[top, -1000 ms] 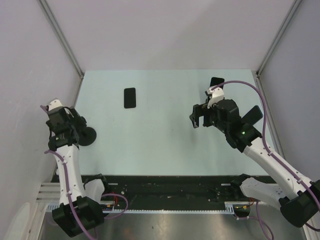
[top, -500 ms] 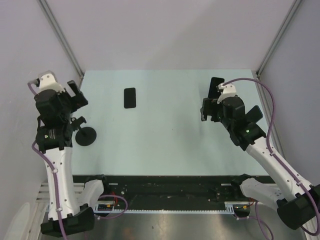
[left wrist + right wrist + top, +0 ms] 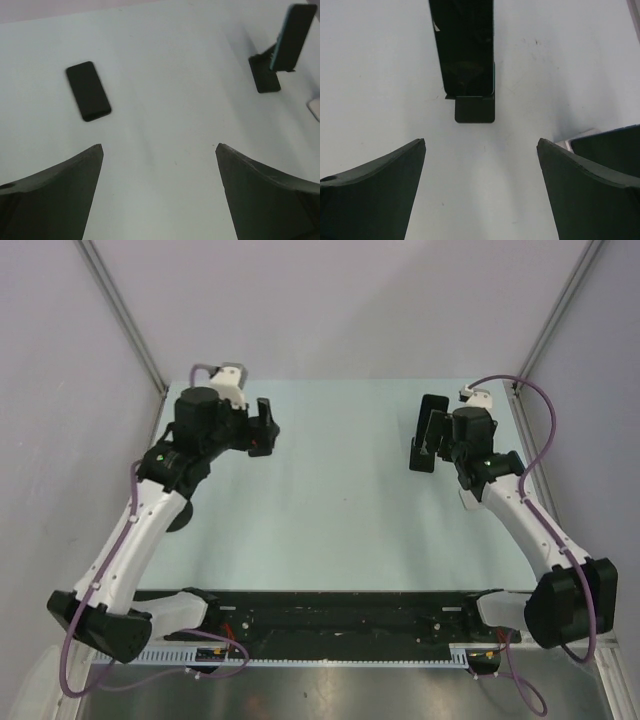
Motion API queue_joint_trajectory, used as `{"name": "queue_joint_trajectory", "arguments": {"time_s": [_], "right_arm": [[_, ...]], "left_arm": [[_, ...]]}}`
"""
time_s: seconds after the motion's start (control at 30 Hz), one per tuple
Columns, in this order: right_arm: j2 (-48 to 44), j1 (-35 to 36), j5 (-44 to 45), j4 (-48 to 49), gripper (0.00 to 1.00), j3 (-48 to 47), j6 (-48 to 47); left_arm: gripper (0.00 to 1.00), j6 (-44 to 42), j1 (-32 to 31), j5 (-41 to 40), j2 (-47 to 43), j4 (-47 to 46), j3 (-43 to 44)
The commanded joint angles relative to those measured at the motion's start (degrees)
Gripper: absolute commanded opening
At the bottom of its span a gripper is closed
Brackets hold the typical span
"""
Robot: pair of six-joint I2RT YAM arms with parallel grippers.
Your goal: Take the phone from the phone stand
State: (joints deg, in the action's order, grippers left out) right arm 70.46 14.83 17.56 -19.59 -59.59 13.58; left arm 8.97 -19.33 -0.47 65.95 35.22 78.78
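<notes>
Table [image 3: 330,510], top view: both arms have moved in the last second. The left arm [image 3: 150,520] was low at 9 o'clock and has swung up to 11 o'clock. The right arm [image 3: 520,510] has pushed a little further out to 1 o'clock.

Left gripper [image 3: 159,146]: fingers were part open a second ago, now spread fully wide and holding nothing. It hangs over the far-left table. Right gripper [image 3: 481,142]: also fully wide and empty, lined up on the target.

Phone [image 3: 465,45]: on its stand at 1 o'clock on the table. In the right wrist view it sits at 12 o'clock, ahead of the fingertips, not between them, no contact. Phone stand [image 3: 475,110]: small dark foot, just nearer than the phone.

Spare phone [image 3: 88,91]: flat on the table at 10 o'clock in the left wrist view, hidden under the gripper from the top.

Judgement: the right arm has closed in for the grab, so the approach looks nearly done. Removal not started.
</notes>
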Motion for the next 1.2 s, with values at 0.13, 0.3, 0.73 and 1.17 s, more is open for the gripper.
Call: {"name": "queue_joint_trajectory", "arguments": {"time_s": [0.13, 0.3, 0.73, 1.17], "right_arm": [[9.0, -4.5, -2.4, 15.8, 1.00, -3.8, -0.6], [16.9, -6.0, -3.3, 24.0, 1.00, -5.4, -1.0], [29.3, -5.0, -0.3, 27.2, 1.00, -15.0, -4.3], [33.1, -4.8, -1.4, 25.8, 0.96, -15.6, -5.7]], "left_arm": [[1.00, 1.0, -9.9, 4.2, 4.4, -14.9, -14.4], [1.00, 3.2, -11.1, 4.4, 9.0, -20.9, -22.7], [1.00, 3.5, -11.8, 4.8, 13.8, -24.1, -26.7], [1.00, 4.2, -11.8, 6.0, 13.9, -24.2, -27.0]]}}
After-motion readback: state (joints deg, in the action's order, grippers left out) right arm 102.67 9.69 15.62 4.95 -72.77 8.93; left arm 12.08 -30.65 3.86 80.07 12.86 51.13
